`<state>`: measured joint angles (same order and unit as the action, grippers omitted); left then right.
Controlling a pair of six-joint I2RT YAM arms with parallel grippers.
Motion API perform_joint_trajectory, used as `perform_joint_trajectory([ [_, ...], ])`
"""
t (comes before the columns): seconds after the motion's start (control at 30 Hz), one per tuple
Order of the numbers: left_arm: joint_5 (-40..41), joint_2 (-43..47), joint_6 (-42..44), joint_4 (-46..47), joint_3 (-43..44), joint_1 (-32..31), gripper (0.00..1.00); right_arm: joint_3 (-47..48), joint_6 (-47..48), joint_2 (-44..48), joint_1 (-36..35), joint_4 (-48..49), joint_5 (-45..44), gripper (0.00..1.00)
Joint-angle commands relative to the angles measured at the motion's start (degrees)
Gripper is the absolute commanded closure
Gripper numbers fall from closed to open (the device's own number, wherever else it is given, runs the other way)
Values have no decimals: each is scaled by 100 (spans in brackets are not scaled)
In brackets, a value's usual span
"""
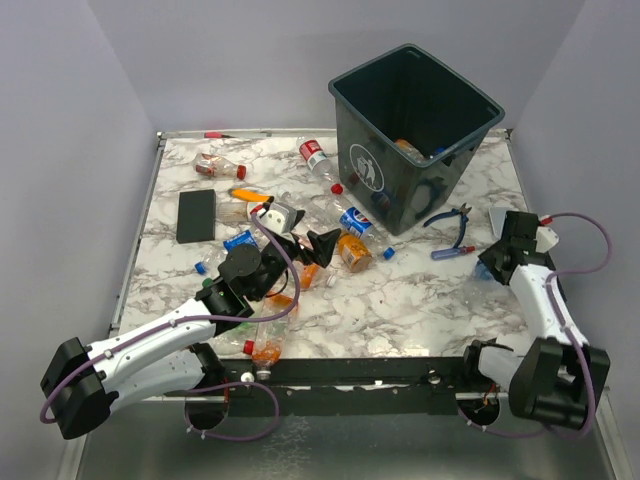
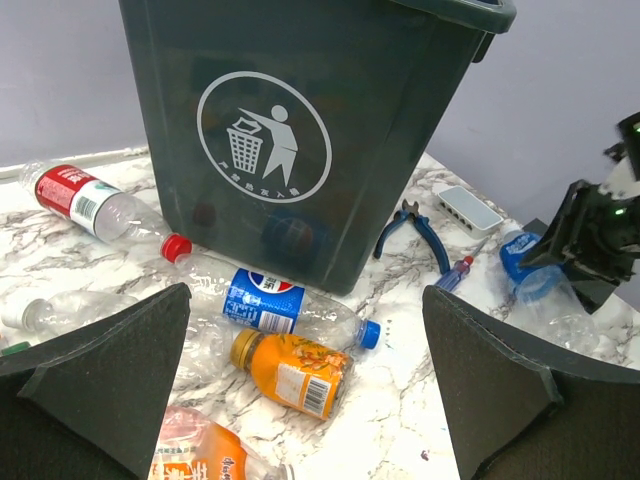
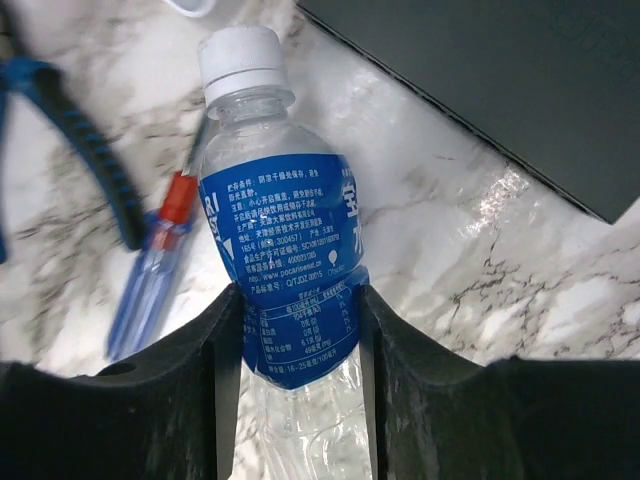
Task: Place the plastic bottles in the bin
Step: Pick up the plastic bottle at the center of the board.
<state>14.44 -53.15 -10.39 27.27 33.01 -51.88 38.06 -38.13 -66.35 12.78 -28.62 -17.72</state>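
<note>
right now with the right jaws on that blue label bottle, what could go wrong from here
1. The right jaws pinch the blue-label bottle low on its thin clear body, away from the cap. It could buckle, tip or slip on the lift.
2. The pliers lie close beside it and could get nudged.
3. The bin stands tall next to it, so a low carry might knock the bottle against the rim.
</note>
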Motion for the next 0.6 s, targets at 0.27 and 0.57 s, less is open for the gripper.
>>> perform_joint_trajectory([
  [0.27, 6, 177, 1, 11, 144, -32, 1, 1253, -81, 3000, -406, -1410, 1059, 70],
  [0.57, 864, 598, 130, 268, 58, -20, 1, 3389, 659, 3342, -606, -242, 3176, 71],
])
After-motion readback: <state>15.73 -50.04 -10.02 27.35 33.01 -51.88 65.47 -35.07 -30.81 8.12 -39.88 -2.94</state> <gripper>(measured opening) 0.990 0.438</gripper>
